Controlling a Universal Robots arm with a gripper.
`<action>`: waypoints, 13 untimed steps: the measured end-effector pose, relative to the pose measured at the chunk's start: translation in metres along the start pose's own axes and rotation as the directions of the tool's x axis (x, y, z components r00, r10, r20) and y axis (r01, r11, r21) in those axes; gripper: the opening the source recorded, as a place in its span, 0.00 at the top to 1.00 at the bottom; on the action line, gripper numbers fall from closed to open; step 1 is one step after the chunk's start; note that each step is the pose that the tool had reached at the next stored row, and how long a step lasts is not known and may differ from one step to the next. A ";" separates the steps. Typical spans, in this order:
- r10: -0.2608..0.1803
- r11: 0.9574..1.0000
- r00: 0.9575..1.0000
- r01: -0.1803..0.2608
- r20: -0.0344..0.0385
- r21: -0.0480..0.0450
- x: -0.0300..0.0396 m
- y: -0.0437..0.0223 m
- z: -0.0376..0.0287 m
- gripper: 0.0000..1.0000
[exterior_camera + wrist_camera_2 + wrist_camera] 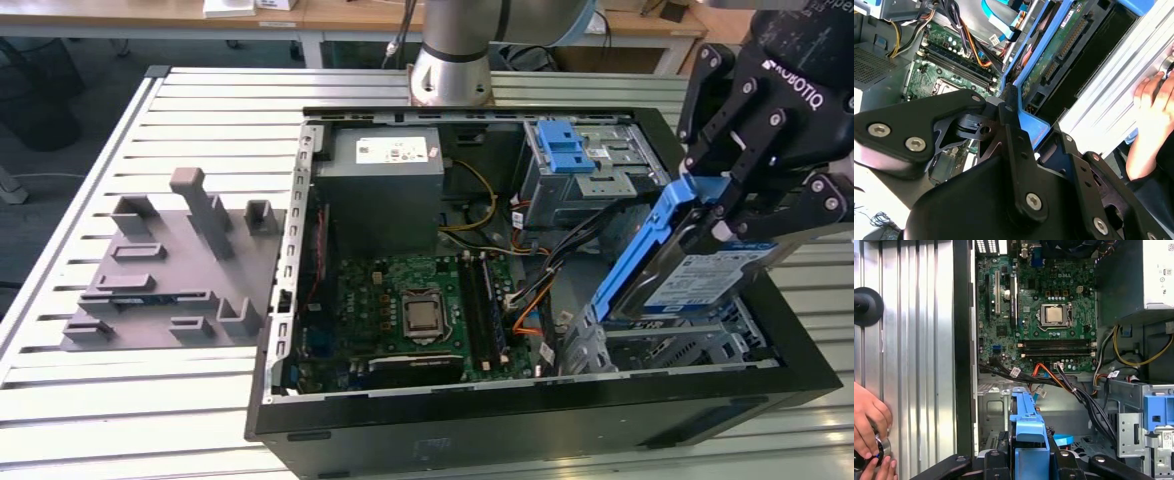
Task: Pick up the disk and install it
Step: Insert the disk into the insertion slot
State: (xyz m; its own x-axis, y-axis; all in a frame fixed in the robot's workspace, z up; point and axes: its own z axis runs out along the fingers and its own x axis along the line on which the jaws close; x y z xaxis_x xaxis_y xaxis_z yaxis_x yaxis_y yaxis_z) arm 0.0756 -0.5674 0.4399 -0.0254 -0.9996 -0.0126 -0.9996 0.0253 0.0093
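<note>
The end effector (737, 210) is clamped on the disk (707, 275). It grips the disk by its blue plastic side rails and holds it on edge and tilted, above the drive cage (674, 350) in the corner of the open computer case (534, 425), at the exterior view's right. The disk is not seated in the cage.

The tilt looks like the main hazard. A rail corner could catch on the thin sheet-metal rim of the cage and jam or twist the disk in the grip. The rails are smooth, slightly springy plastic, so they may flex or slip under a sideways load. A loose bundle of black and coloured cables (574, 240) lies just beside the cage and could snag or get pinched underneath. A person's hand (869, 420) rests on the ribbed metal table (120, 400) near the case, close enough to be in the way if the arm swings.

The disk is a flat metal slab with a glossy label on one face. The other face carries a bare green circuit board (1054, 55). The green motherboard (400, 300) lies flat on the floor of the case.
</note>
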 end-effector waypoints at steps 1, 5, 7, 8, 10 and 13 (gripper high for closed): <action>0.000 1.000 1.000 0.000 0.000 0.000 0.0001 0.0000 0.0004 0.64; 0.000 1.000 1.000 0.000 0.000 0.000 0.0008 0.0000 0.0021 0.64; 0.000 1.000 1.000 0.000 0.000 0.000 0.0008 -0.0001 0.0029 0.64; 0.000 1.000 1.000 0.000 0.000 0.000 0.0009 -0.0001 0.0034 0.64; 0.000 1.000 1.000 0.000 0.000 0.000 0.0010 -0.0001 0.0043 0.64; 0.000 1.000 1.000 0.000 0.000 0.000 0.0011 -0.0001 0.0058 0.64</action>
State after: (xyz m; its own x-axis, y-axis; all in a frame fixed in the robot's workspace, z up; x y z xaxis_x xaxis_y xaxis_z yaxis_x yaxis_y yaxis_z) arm 0.0756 -0.5684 0.4342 -0.0254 -0.9996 -0.0126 -0.9996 0.0253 0.0092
